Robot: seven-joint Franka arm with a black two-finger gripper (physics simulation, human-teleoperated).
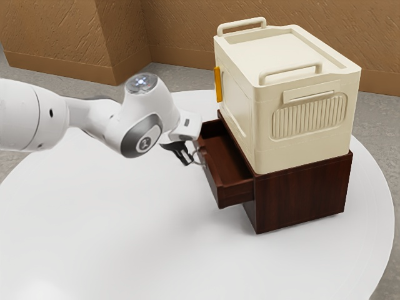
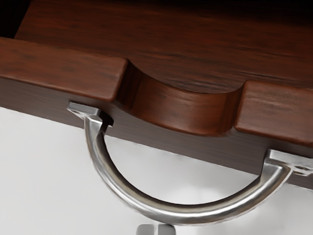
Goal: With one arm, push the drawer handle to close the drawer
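As we read the exterior view like a clock face, we record our arm [image 1: 142,119] entering from nine o'clock.

Item: one black two-finger gripper [image 1: 188,160], set narrow, its fingertips nearly together with a thin gap between. We grip nothing with it.

Item: one curved metal handle [image 2: 186,214], fixed to the drawer front at both ends, just beyond our fingertips; we cannot tell whether they touch.

Item: one reddish-brown wooden drawer [image 1: 229,161], standing open, drawn out of its cabinet [image 1: 301,195] towards nine to ten o'clock. We note a curved notch [image 2: 181,110] in its front, between the handle mounts.

Item: one cream box [image 1: 300,140], upright on the cabinet, two bar grips on top, an orange piece [image 1: 218,84] at its nine o'clock side.

Item: one round white table [image 1: 125,231], beneath the cabinet.
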